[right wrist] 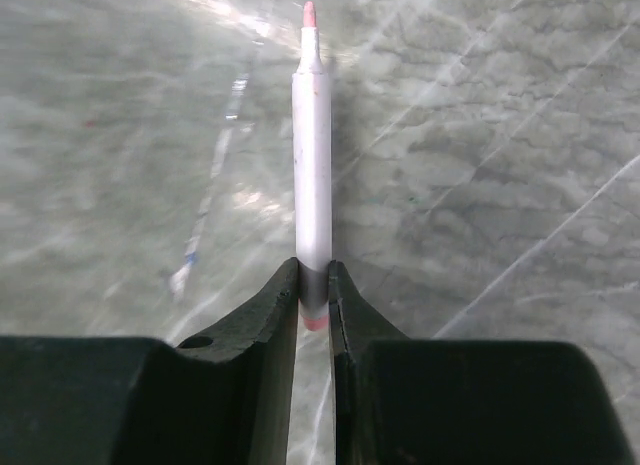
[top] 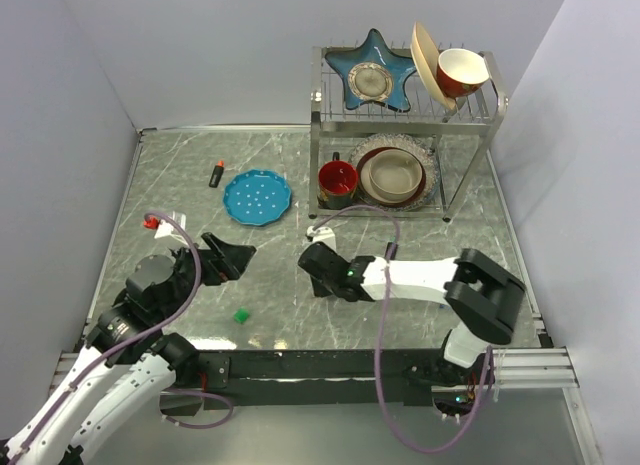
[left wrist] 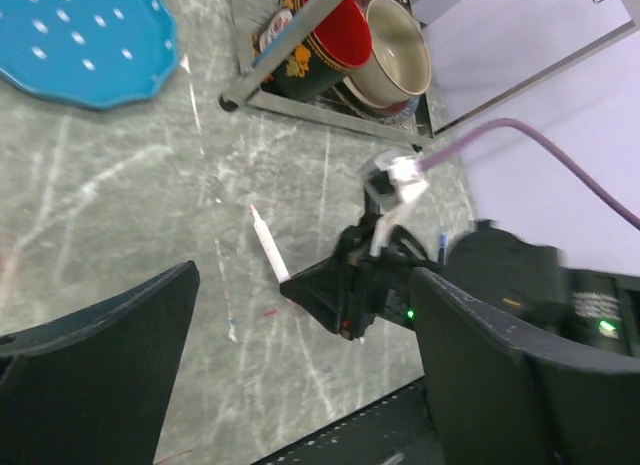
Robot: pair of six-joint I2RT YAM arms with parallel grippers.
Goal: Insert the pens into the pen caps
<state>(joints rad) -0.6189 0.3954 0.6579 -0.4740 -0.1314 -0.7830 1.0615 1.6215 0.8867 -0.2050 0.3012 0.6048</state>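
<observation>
1. Right gripper [right wrist: 314, 285]: fingers pinched tight on the rear end of the thin white pen with a pink tip [right wrist: 312, 155]. The pen sticks straight out ahead of them, uncapped.
2. The pen is over the grey marbled tabletop [top: 280, 285], near its middle, in front of the metal dish rack [top: 316, 135]. Whether the tip touches the surface cannot be told.
3. Left gripper [top: 228, 257]: fingers spread wide, nothing between them, pointed toward the right gripper.
4. Small green square block [top: 241, 315] lies on the table near the front edge, between the arms, apart from both.
5. Stubby black marker with an orange end [top: 216, 173] lies just left of the round blue dotted plate [top: 258, 197].
</observation>
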